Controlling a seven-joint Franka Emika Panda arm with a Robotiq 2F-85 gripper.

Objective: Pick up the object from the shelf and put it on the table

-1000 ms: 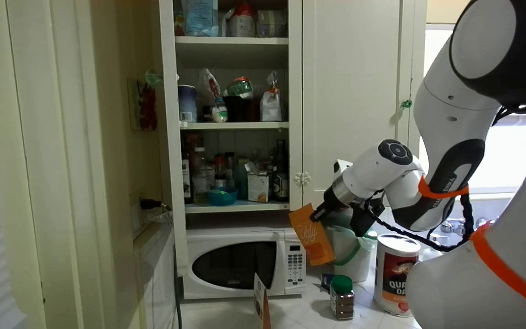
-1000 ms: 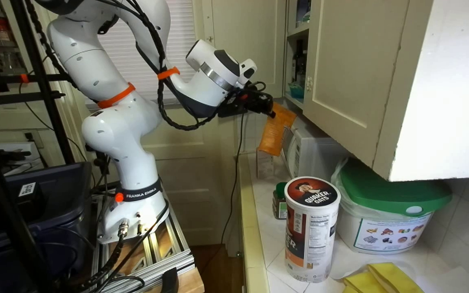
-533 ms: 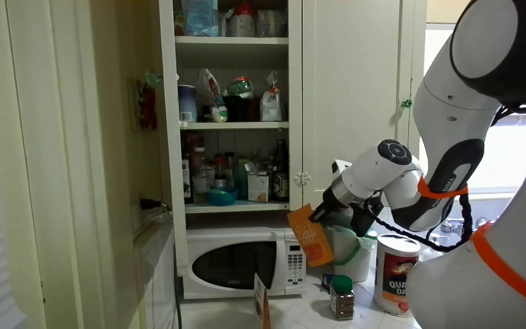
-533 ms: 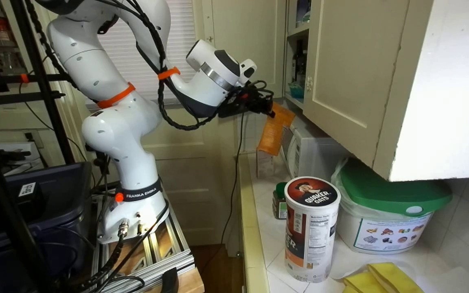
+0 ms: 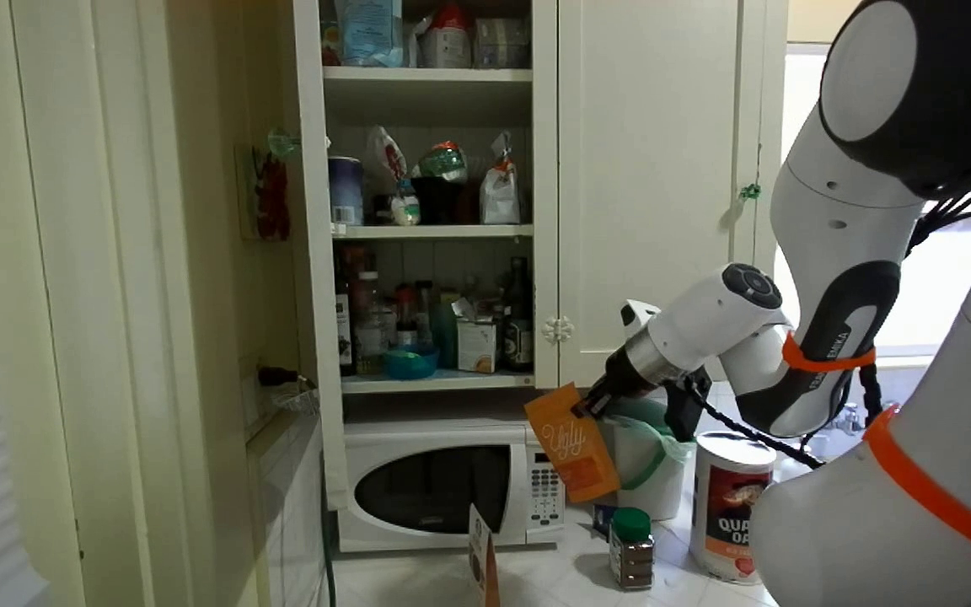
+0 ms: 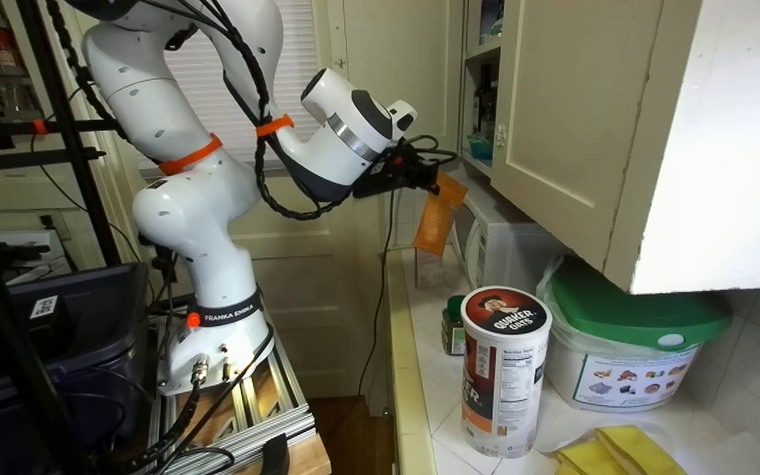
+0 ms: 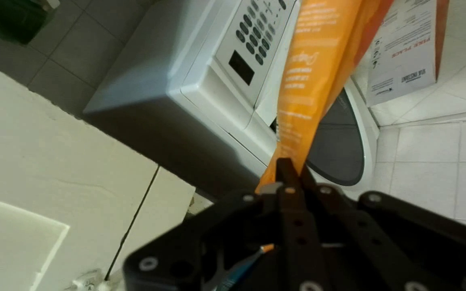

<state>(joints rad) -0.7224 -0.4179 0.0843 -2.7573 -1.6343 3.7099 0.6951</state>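
Note:
The object, an orange packet with white lettering [image 5: 571, 455], hangs tilted from my gripper [image 5: 580, 410] in front of the microwave's right side. In both exterior views it is in the air above the counter; the packet [image 6: 434, 224] and gripper [image 6: 434, 189] also show here. In the wrist view my gripper [image 7: 298, 171] is shut on the packet's edge, and the packet [image 7: 306, 81] stretches away from the fingertips. The lowest visible shelf board [image 5: 443, 384] is up and to the left of the gripper. The table, a white tiled countertop [image 5: 549, 582], lies below the packet.
A white microwave [image 5: 443, 434] stands behind the packet. A thin upright carton [image 5: 480, 548], a green-lidded jar [image 5: 631, 561], an oats can [image 6: 505, 389] and a green-lidded bucket [image 6: 637, 310] stand on the counter. A cupboard door [image 6: 571, 119] overhangs it.
My gripper and the packet have moved slightly lower and a little back toward the robot base, away from the cupboard. The packet stays held.

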